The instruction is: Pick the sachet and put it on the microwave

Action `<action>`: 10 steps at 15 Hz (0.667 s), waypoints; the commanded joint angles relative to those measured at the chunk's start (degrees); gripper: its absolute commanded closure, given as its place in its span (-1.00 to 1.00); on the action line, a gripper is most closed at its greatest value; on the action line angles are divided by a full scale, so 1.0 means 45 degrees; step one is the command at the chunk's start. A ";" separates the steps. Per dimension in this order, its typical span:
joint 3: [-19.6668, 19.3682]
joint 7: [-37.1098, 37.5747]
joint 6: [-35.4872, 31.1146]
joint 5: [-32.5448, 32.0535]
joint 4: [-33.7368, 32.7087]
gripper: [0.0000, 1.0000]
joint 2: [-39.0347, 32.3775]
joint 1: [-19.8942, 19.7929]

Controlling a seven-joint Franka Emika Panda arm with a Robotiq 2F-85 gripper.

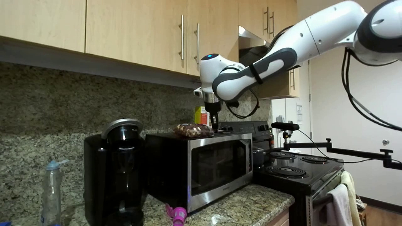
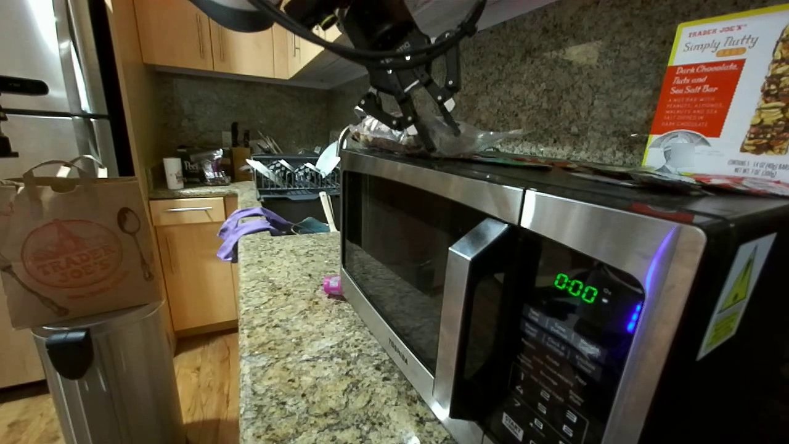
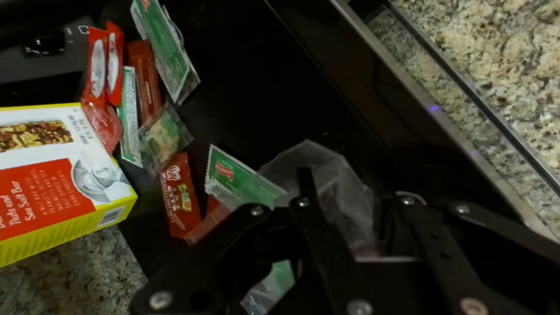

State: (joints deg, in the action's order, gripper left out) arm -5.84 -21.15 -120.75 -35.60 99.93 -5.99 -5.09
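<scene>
The sachet [image 1: 192, 130] is a clear packet with brownish contents. It lies flat on top of the microwave [image 1: 220, 169], near its far end from the handle. In an exterior view it shows as crinkled clear plastic [image 2: 385, 132] at the microwave's top front edge. My gripper [image 2: 442, 137] points down with its fingers apart around the packet's loose clear end. In the wrist view that clear plastic [image 3: 345, 175] shows between and beyond the fingers, and the filled part is hidden behind the gripper. The microwave's handle [image 2: 468, 308] and front also show in an exterior view.
Several small red and green packets [image 3: 164, 52] lie on the microwave top beside a yellow carton [image 3: 48, 170]. A black coffee maker [image 1: 114, 172] stands beside the microwave, with a magenta object [image 1: 179, 215] at its foot. Cabinets [image 1: 135, 31] hang above.
</scene>
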 commanded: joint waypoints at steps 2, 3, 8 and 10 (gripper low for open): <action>-0.0203 -0.1360 -0.0903 0.2434 0.1142 -0.40 0.1578 -0.0551; -0.0334 -0.1403 -0.0862 0.2594 0.1198 -0.51 0.1921 -0.0626; -0.0983 -0.3257 -0.1484 0.3526 0.2367 -1.00 0.3789 -0.0571; -0.1293 -0.4935 -0.1011 0.4825 0.2881 -1.00 0.4536 -0.0285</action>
State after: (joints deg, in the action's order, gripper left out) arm -10.16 -33.42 -124.98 -20.69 107.81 8.98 -7.36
